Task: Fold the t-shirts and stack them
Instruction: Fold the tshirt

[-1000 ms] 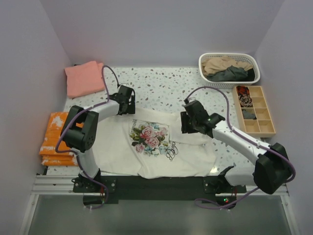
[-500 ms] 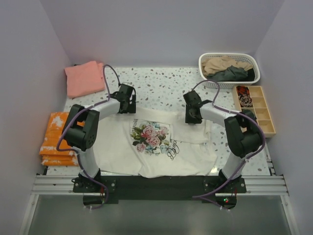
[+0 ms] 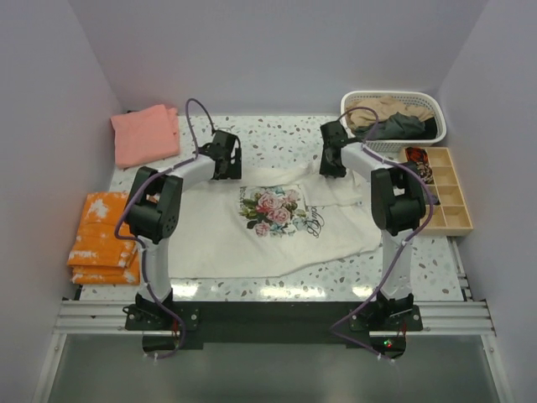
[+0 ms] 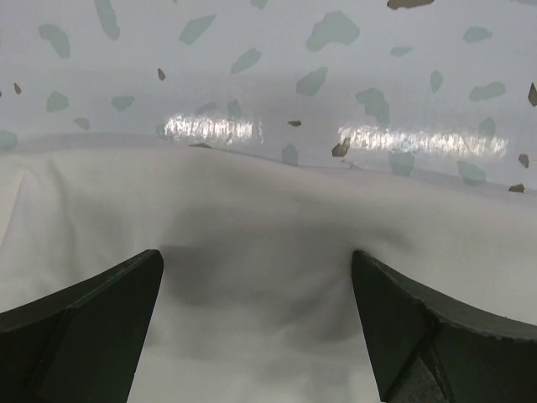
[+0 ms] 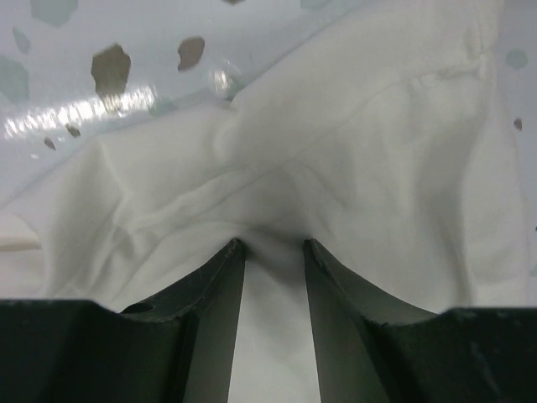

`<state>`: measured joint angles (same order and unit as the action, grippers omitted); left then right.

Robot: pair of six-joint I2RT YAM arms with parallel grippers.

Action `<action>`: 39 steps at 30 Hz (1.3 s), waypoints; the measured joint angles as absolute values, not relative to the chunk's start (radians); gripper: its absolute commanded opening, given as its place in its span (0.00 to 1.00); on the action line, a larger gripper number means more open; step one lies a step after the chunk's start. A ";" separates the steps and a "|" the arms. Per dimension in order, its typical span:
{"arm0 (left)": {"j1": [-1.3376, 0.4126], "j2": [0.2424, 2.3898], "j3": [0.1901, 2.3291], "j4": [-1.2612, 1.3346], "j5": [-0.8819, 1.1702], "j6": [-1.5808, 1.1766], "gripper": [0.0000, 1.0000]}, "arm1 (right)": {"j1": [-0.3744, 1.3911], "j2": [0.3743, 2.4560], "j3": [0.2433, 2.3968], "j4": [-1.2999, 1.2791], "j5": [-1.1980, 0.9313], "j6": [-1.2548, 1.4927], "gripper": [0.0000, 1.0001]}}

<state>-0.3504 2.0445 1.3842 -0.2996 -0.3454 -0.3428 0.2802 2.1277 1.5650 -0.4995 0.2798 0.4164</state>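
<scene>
Cream t-shirt (image 3: 277, 239) spread flat mid-tabletop (image 3: 277, 138), rose print up. Left tool (image 4: 256, 252): fingers wide apart over shirt's far-left edge, nothing gripped. Right tool (image 5: 274, 243): fingers part open on cloth at shirt's far-right edge. Salmon-pink t-shirt (image 3: 147, 134) folded at far-left corner. Tan t-shirt (image 3: 377, 109) and dark grey t-shirt (image 3: 401, 128) in white basket (image 3: 394, 95), far right.
</scene>
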 measured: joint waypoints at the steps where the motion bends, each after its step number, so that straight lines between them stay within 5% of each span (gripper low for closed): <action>1: -0.350 2.062 1.411 -0.305 -0.351 -0.337 1.00 | 0.273 2.152 1.603 -0.504 0.280 0.414 0.40; 25: -0.242 2.080 1.426 -0.253 -0.377 -0.311 1.00 | 0.233 2.186 1.657 -0.503 0.233 0.406 0.41; 39: -0.199 1.737 1.050 -0.245 -0.196 -0.364 1.00 | 0.206 2.180 1.644 -0.495 0.249 0.398 0.42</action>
<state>-0.1986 1.7374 1.0500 -0.2447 -0.1959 -0.3641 0.2062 2.1799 1.6440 -0.4950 0.2489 0.3985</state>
